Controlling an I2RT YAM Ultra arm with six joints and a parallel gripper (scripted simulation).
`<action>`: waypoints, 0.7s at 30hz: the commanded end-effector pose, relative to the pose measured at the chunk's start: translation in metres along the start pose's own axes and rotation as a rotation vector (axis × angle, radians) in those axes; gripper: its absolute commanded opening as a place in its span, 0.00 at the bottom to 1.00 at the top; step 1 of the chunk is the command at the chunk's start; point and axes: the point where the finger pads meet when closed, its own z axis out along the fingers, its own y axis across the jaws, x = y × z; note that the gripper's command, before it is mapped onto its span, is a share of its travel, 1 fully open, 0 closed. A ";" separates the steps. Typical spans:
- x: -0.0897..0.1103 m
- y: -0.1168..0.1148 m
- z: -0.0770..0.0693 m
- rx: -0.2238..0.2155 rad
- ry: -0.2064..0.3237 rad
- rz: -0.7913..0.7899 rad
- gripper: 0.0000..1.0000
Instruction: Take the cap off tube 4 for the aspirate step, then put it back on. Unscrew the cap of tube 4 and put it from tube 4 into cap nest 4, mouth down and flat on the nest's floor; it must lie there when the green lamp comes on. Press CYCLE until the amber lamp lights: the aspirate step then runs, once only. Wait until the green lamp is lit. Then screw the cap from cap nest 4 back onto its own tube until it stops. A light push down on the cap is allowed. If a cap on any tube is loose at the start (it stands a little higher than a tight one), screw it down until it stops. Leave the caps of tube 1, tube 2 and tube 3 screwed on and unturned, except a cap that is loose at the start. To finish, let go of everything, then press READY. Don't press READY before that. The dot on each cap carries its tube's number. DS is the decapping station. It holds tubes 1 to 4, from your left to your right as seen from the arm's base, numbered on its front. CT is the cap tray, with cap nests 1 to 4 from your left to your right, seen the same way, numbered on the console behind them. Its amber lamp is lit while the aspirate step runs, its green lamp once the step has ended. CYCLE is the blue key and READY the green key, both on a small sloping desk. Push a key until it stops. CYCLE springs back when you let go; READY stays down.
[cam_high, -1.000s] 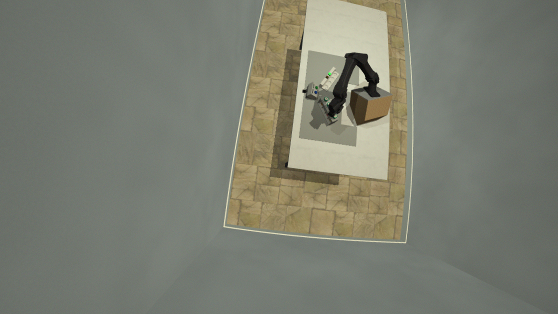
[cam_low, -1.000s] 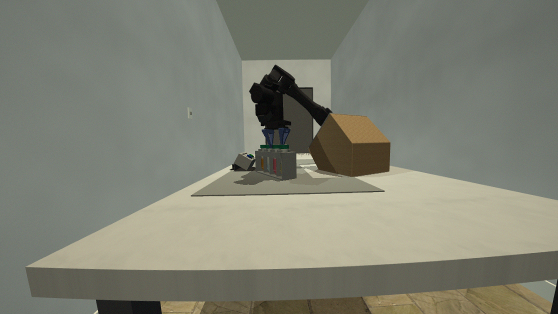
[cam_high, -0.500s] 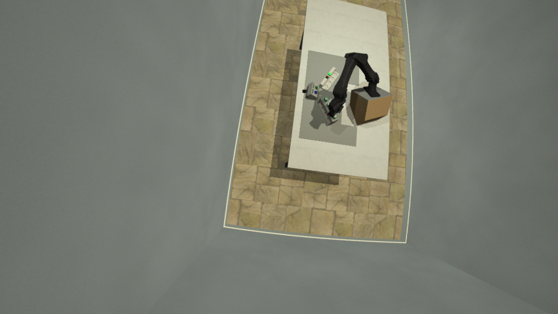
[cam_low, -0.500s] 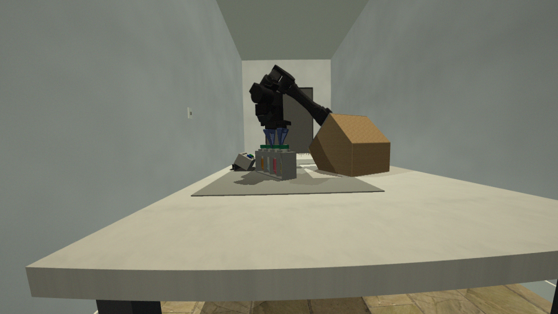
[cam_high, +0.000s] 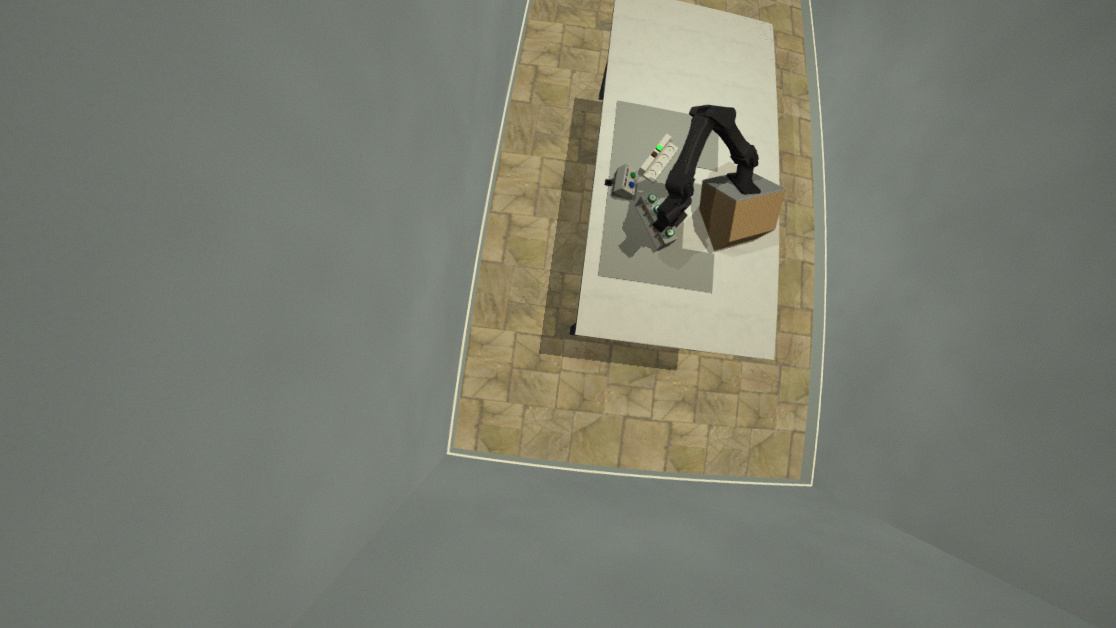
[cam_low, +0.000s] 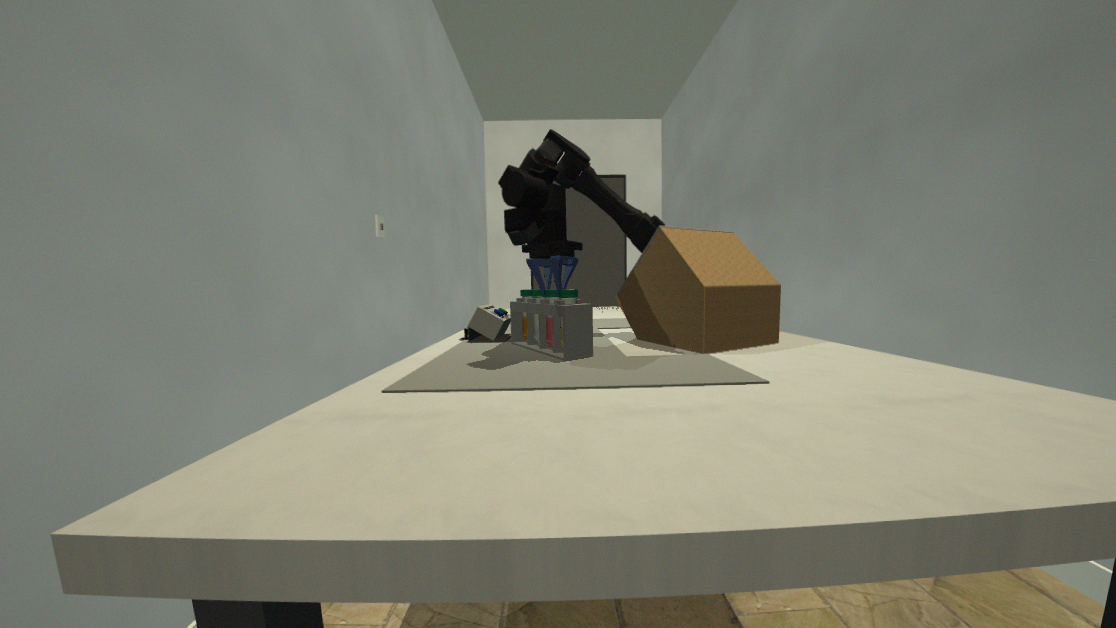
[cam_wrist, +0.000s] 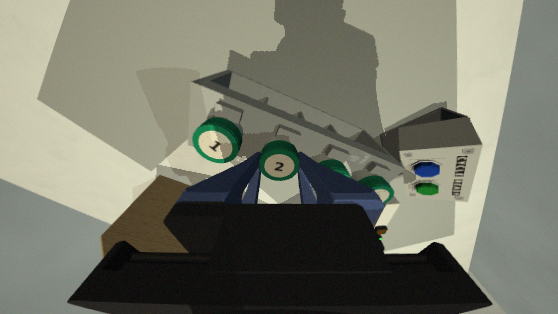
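Note:
In the wrist view my gripper (cam_wrist: 279, 157) has its blue fingers shut on the green cap with dot 2 (cam_wrist: 279, 161), which sits on its tube in the decapping station (cam_wrist: 300, 130). The cap with dot 1 (cam_wrist: 217, 140) stands free to the left. Two more green caps (cam_wrist: 377, 186) show partly behind the right finger. In the exterior view the gripper (cam_low: 551, 274) stands straight above the station (cam_low: 550, 326). The cap tray console (cam_high: 657, 158) shows a lit green lamp (cam_high: 659, 146) in the top view.
The key desk with the blue CYCLE key (cam_wrist: 426, 169) and green READY key (cam_wrist: 426, 189) stands right of the station. A brown box (cam_low: 698, 290) carries the arm's base, close to the station's right.

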 end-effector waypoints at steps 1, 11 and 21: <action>-0.006 0.001 -0.010 0.012 -0.033 0.108 0.00; -0.007 0.001 -0.010 0.009 -0.039 0.272 0.00; -0.007 0.001 -0.010 0.008 -0.040 0.341 0.00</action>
